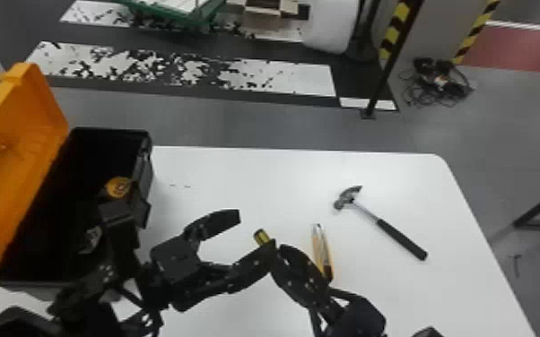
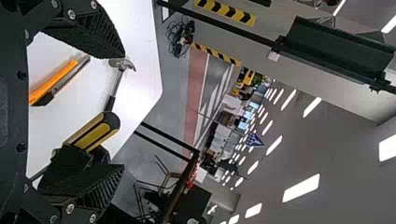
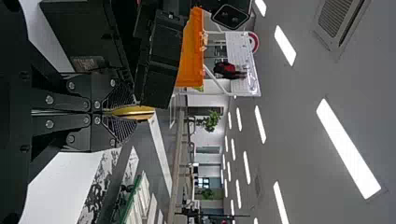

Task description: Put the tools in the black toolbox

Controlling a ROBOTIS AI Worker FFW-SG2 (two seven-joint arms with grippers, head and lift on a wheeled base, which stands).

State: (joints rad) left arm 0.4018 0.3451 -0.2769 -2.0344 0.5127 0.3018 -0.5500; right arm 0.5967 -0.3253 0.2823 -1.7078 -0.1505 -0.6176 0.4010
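White tabletop [image 1: 219, 170] is shown in the head view, with the open black toolbox [image 1: 144, 154] at left, and a utility knife [image 1: 321, 251] and hammer [image 1: 390, 228] towards the right. The left gripper [image 1: 256, 231] is spread open and empty. In the left wrist view, the screwdriver's handle [image 2: 95, 130] is seen between its parted fingers. In the right wrist view, the screwdriver [image 3: 133, 112] is clasped by the right gripper [image 1: 278, 247].

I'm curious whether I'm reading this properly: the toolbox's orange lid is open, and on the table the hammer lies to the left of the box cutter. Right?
Not quite: the hammer lies to the right of the box cutter, as the head view shows. The orange lid is open.
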